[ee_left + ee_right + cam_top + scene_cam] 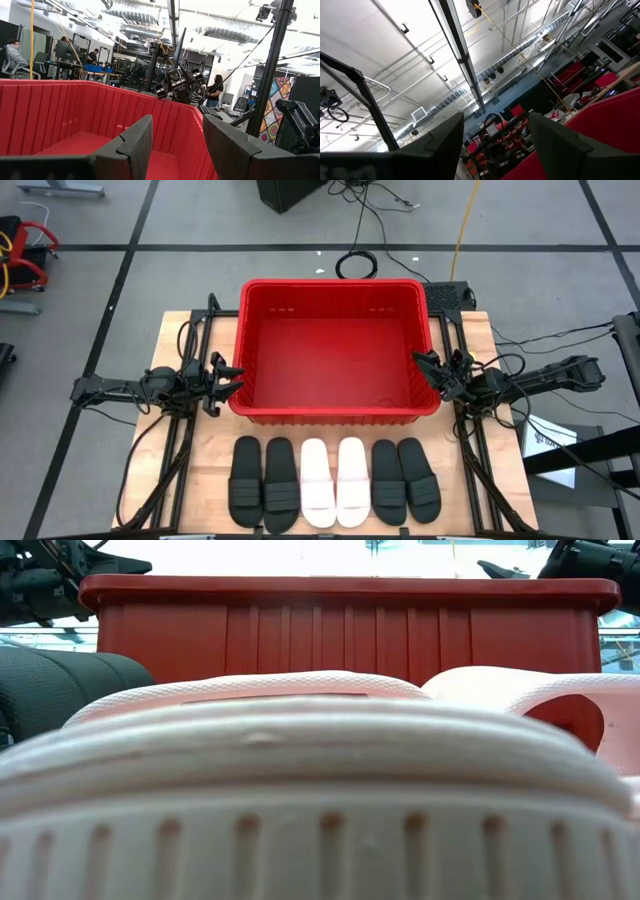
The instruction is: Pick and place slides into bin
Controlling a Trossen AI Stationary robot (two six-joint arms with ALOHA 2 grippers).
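Observation:
The red bin (335, 350) stands on the table's far half, empty. Six slides lie in a row along the near edge, soles down: two black (263, 480) at the left, two white (334, 480) in the middle, two black (405, 478) at the right. The low view looks over a white slide (300, 790) at the bin's near wall (350, 635). My left gripper (228, 380) is open and empty at the bin's left wall; its fingers (145, 142) point toward the bin. My right gripper (430, 368) is open and empty at the bin's right wall, tipped upward.
The table's dark frame rails (185, 450) run along both sides beside the arms. Cables (355, 265) lie on the floor behind the bin. People sit and stand in the room (15, 55) beyond the table. A strip of bare wood (215, 435) lies between bin and slides.

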